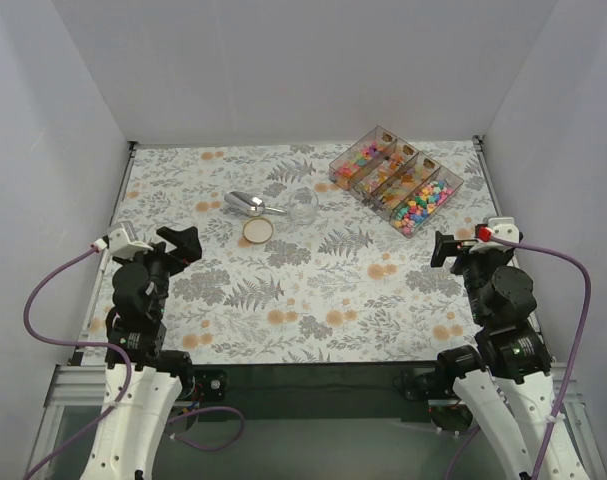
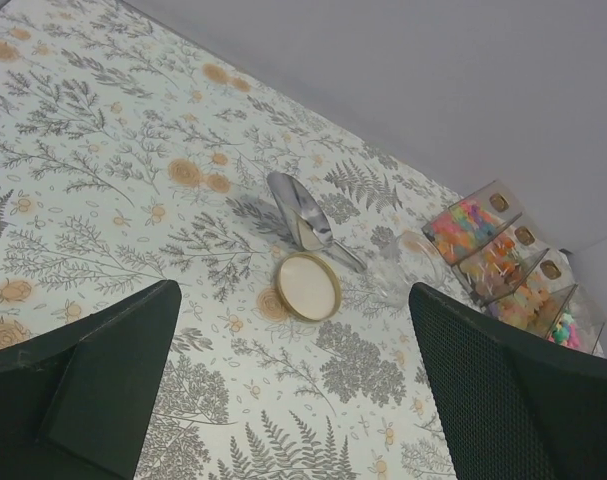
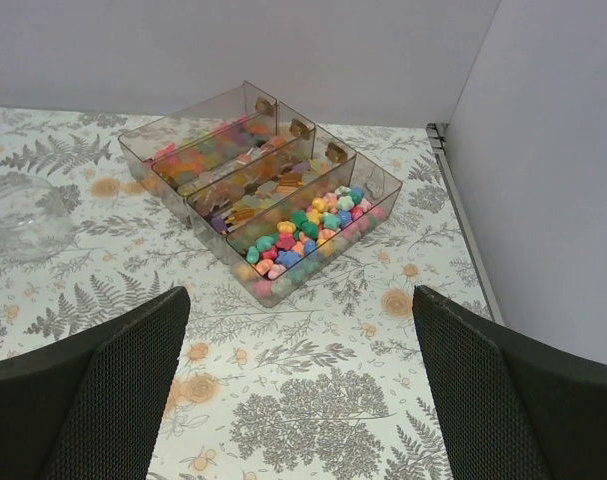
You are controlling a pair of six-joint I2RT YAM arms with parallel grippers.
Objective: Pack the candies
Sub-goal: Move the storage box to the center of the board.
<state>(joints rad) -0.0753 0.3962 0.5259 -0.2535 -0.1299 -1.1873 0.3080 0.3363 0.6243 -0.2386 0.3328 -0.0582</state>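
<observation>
The candies (image 1: 425,203) fill a clear divided box (image 1: 396,177) at the back right; bright mixed sweets lie in its near compartment (image 3: 308,231), golden-brown wrapped ones in a middle one (image 3: 283,183). A metal scoop (image 1: 251,204), a round wooden-rimmed lid (image 1: 258,230) and a clear glass jar (image 1: 303,205) lie left of the box, also in the left wrist view: scoop (image 2: 303,212), lid (image 2: 308,286). My left gripper (image 1: 181,243) is open and empty, near the table's left side. My right gripper (image 1: 448,247) is open and empty, just in front of the box.
The table carries a fern-and-flower printed cloth (image 1: 313,290). White walls close in the back and both sides. A metal rail (image 3: 463,215) runs along the table's right edge. The jar also shows at the left of the right wrist view (image 3: 18,215).
</observation>
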